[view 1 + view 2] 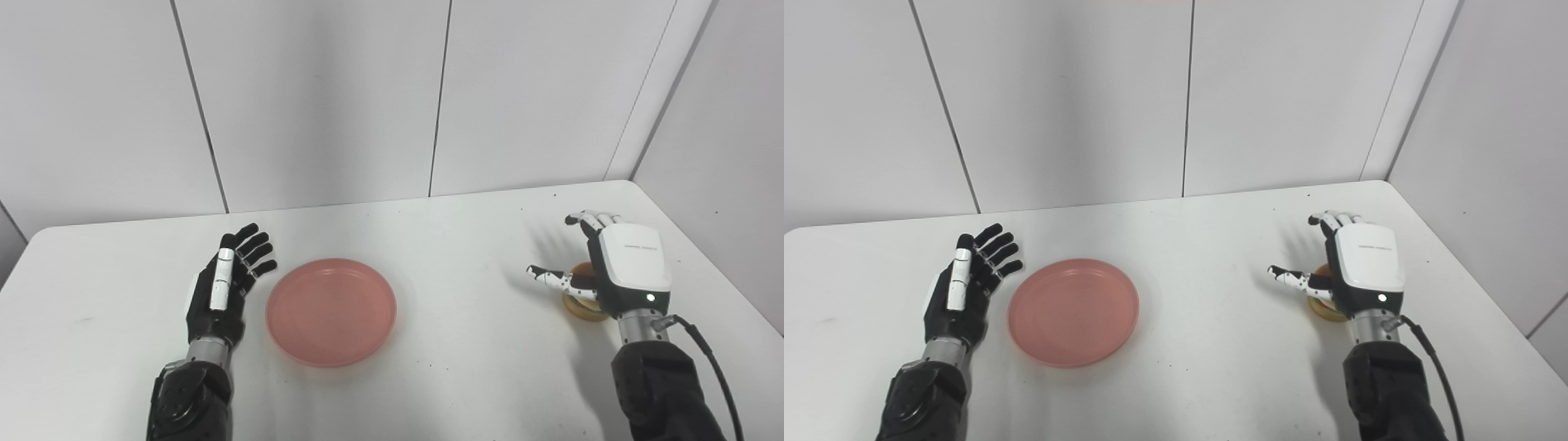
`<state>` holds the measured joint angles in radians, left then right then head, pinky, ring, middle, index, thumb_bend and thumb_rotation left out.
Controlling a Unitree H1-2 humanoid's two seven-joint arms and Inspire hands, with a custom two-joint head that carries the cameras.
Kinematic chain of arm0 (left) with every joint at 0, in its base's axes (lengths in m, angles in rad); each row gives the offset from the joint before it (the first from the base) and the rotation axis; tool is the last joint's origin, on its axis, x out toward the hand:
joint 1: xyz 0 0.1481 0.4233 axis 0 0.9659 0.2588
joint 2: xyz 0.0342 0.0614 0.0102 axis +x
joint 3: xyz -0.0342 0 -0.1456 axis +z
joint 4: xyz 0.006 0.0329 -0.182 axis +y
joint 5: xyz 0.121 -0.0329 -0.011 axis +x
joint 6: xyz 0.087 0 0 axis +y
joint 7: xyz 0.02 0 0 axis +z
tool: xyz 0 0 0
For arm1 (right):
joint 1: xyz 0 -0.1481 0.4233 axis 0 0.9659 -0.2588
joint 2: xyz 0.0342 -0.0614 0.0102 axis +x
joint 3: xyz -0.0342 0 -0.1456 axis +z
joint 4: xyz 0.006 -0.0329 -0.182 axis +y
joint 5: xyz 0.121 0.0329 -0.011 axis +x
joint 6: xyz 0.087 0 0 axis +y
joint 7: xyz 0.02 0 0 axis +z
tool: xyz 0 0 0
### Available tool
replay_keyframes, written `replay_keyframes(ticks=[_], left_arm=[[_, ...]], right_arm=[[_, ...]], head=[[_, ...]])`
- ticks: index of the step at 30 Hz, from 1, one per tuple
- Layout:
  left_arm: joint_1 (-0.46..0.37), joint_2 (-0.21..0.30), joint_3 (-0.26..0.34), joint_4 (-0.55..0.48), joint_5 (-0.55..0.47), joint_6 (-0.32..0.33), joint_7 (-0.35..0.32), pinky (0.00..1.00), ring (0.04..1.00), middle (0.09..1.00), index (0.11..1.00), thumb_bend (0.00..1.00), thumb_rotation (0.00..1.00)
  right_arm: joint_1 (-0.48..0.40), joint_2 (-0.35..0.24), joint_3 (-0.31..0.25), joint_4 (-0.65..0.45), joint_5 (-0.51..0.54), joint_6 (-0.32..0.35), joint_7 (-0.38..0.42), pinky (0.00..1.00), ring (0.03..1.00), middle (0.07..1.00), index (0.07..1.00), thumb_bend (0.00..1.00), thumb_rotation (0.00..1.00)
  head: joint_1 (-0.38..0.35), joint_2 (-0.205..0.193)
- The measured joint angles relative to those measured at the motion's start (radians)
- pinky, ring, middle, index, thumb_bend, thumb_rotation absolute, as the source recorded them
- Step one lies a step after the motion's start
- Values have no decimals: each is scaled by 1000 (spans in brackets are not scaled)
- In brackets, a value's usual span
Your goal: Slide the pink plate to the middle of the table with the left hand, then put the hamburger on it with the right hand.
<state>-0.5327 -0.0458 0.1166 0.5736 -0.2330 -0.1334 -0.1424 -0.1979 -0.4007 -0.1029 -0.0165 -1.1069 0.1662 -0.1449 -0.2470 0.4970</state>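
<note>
While the round pink plastic plate [331, 311] lies left of centre on the white counter [453, 245], the left hand [225, 285] rests just beside it, fingers spread, holding nothing. Well apart, the right hand [603, 263] hovers over the tan round hamburger [585, 306], fingers apart and not closed on it.

The white surface [441, 233], scuffed with small dark specks, carries a pink plate [331, 312] lying flat left of its middle, nearer the front edge, and a hamburger [586, 300] well apart from it beside the right edge, partly hidden.
</note>
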Motion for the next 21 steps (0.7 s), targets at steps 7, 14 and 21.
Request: replay_keyframes(ticks=[7,14,21], left_arm=[[-3,-4,0,-5,-3,9,4,660,733,717,691,785,744],[-12,3,1,-4,-3,26,3,682,742,716,691,778,740],[-12,7,0,-4,-3,29,3,660,724,714,694,772,724]], right_arm=[[0,-12,9,80,69,11,-28,694,786,799,689,750,706],[-6,-24,53,237,111,20,-87,681,792,816,692,785,857],[-79,-82,120,396,159,-8,-222,621,713,765,645,768,858]], head=[[-11,15],[0,23],[5,29]])
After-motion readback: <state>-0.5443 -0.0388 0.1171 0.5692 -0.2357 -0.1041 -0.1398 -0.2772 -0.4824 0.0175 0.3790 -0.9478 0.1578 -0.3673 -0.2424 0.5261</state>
